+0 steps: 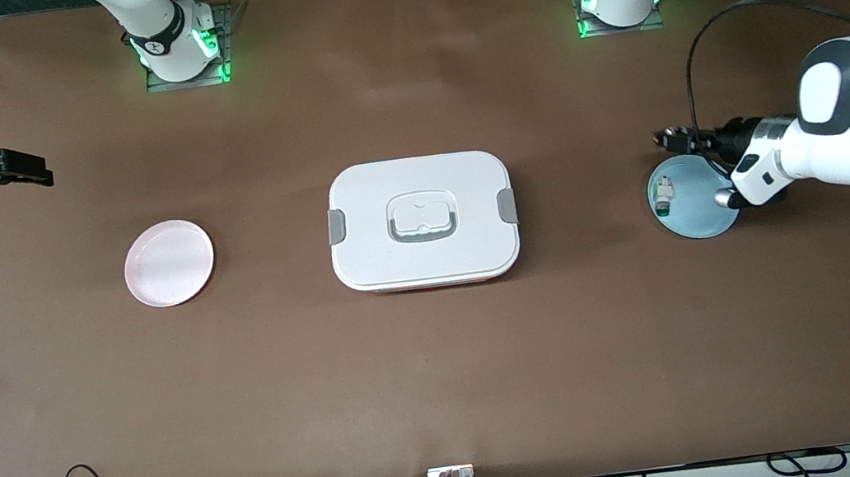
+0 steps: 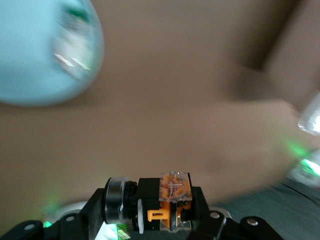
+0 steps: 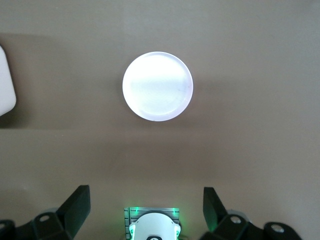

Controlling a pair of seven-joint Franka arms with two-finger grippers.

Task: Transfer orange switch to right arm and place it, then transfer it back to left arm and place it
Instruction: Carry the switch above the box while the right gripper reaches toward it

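Note:
The orange switch [image 2: 169, 200], a small black block with an orange face, sits between the jaws of my left gripper [image 2: 160, 212], which is shut on it. In the front view the left gripper [image 1: 679, 139] hangs over the table at the edge of the blue plate [image 1: 700, 212]. The white box [image 1: 369, 196] stands shut in the middle of the table. My right gripper [image 1: 20, 170] is open and holds nothing, up over the right arm's end of the table. Its fingers [image 3: 77, 202] stand wide apart.
A pink plate [image 1: 169, 263] lies bare between the box and the right arm's end; the right wrist view shows this plate [image 3: 157, 86] and a corner of the box [image 3: 6, 82]. A small white-and-green part [image 1: 663, 197] lies on the blue plate [image 2: 35, 55].

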